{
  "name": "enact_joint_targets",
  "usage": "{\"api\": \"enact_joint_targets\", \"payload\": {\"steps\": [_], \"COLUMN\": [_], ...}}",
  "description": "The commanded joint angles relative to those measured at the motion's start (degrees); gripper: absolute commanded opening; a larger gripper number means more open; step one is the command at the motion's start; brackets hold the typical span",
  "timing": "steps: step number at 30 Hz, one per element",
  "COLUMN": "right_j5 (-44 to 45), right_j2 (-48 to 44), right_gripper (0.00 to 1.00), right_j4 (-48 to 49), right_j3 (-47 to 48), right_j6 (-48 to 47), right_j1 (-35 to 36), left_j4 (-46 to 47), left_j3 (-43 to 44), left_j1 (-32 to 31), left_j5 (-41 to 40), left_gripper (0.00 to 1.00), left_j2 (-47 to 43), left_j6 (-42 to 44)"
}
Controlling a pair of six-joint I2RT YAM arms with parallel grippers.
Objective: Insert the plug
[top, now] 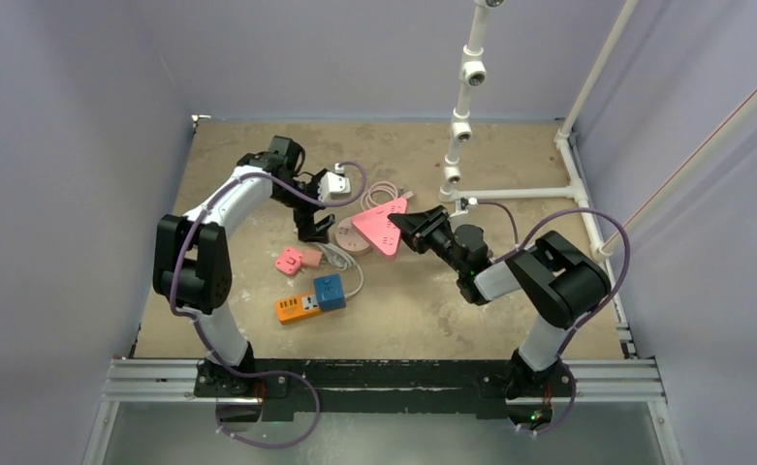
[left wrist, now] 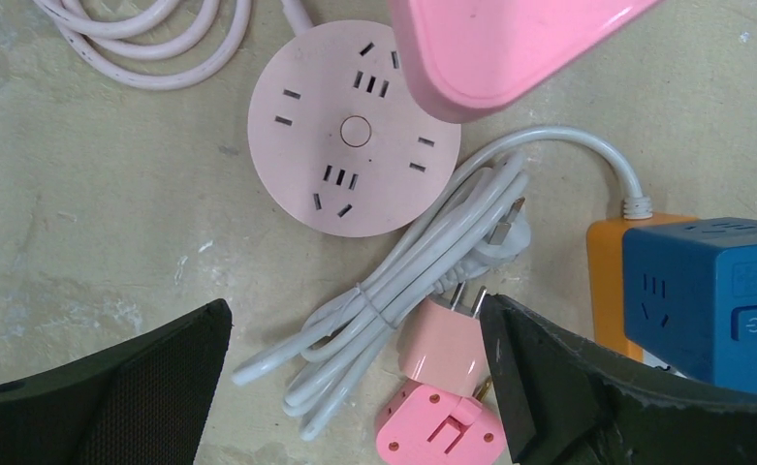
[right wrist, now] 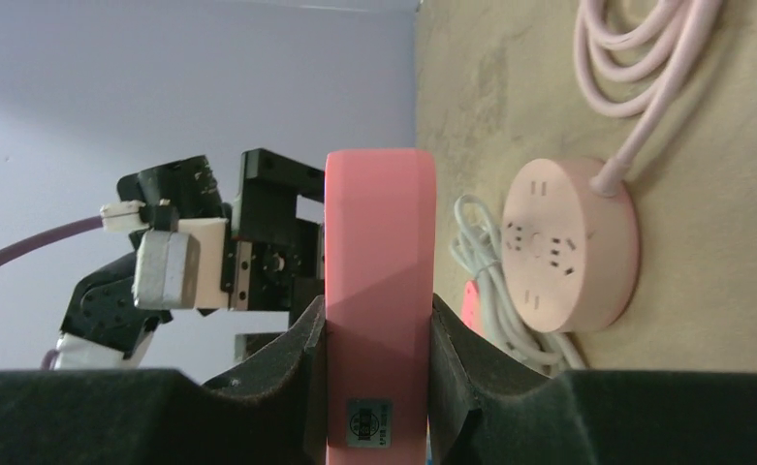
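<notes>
Well, from the left wrist camera I see the pale pink plug (left wrist: pixel 442 354) lying flat on the table (top: pixel 510 300), left of the middle. It has a rounded body and bare metal prongs at one end. It touches a darker pink adapter (left wrist: pixel 437 431) and lies just beside the tied white cable (left wrist: pixel 403 281), whose own white plug (left wrist: pixel 505 232) has flat pins. My left gripper (left wrist: pixel 355 320) hangs above these with its fingers spread wide, gripping nothing. Farther off lies the round pink socket hub (left wrist: pixel 345 126), face up, its pink cord (left wrist: pixel 151 39) coiled beyond it. To the near right of the pale pink plug, a blue cube socket (left wrist: pixel 709 295) sits on an orange power strip (left wrist: pixel 607 281). My right gripper (right wrist: pixel 379 329) pinches the pink triangular power strip (right wrist: pixel 379 242) by its flat faces; that strip overlaps the hub's edge in the left wrist view.
</notes>
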Motion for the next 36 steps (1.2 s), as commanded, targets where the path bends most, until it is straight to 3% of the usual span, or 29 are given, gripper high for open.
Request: {"api": "enact_joint_targets", "payload": {"steps": [1, 19, 36], "right_j5": [3.1, 2.0, -0.8], "right_j2": [2.3, 11.8, 17.0], "right_gripper": [0.00, 0.00, 0.00], "right_j4": [8.2, 15.7, 18.1], "right_j3": [0.7, 0.6, 2.9], "right_j6": [-1.5, -5.4, -8.4], "right_j1": [-0.5, -2.8, -3.2], "left_j4": [1.5, 1.9, 3.5], "left_j3": [-1.0, 2.9, 2.9], "left_j1": [0.3, -0.4, -2.2], "left_j5": [2.2, 5.5, 3.6], "left_gripper": [0.99, 0.99, 0.99], "left_j2": [-2.4, -1.1, 0.3], "left_j6": [2.4, -3.3, -6.7]}}
